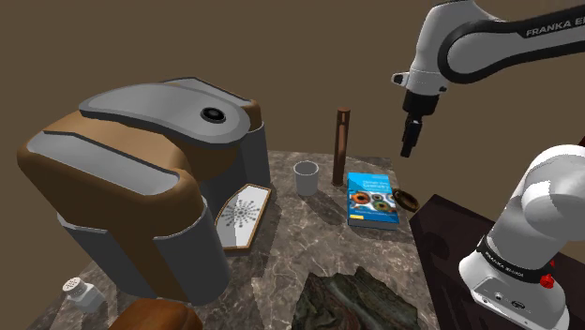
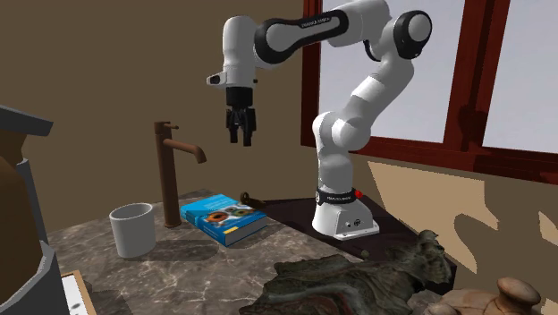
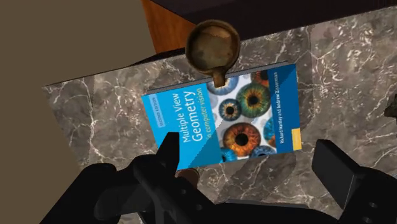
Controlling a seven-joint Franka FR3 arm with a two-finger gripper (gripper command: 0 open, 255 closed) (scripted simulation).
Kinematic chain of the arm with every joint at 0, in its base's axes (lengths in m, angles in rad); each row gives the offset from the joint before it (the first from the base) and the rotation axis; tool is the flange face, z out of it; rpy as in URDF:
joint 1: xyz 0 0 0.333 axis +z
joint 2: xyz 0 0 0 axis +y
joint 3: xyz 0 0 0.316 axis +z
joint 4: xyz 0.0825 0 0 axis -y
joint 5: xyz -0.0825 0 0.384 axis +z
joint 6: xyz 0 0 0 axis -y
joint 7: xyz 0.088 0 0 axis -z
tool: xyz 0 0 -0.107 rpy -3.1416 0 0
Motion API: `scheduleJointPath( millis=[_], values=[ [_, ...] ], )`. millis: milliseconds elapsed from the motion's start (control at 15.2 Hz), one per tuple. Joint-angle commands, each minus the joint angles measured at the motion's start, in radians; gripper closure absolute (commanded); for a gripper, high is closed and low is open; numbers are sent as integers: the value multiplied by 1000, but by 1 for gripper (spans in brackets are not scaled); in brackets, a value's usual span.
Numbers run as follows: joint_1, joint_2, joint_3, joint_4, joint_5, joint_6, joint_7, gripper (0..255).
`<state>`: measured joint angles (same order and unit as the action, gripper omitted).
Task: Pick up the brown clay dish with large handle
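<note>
Marble counter (image 3: 102,121): brown handled dish (image 3: 212,44), its handle reaching the edge of a blue book (image 3: 229,118); gripper (image 1: 409,147) high above, fingers spread wide, holding nothing.

Veined marble counter (image 3: 95,121) — glossy book (image 3: 229,118)

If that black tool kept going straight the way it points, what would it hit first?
Probably the blue book: the open tool points down over it. The brown dish sits at the book's edge, so it is likely missed, though depth is hard to judge.
</note>
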<state>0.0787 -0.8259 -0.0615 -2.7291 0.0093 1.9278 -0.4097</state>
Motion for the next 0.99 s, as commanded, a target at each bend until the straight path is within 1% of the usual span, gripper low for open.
scheduleJointPath(
  millis=[0,198,462,924],
  values=[
    [7,7,-16,-65,-15,69,-49,0],
    [14,52,-43,-141,-39,183,-121,0],
    [22,147,-82,-218,-73,346,-213,0],
    [26,249,-93,-263,-75,494,-220,0]
  ],
)
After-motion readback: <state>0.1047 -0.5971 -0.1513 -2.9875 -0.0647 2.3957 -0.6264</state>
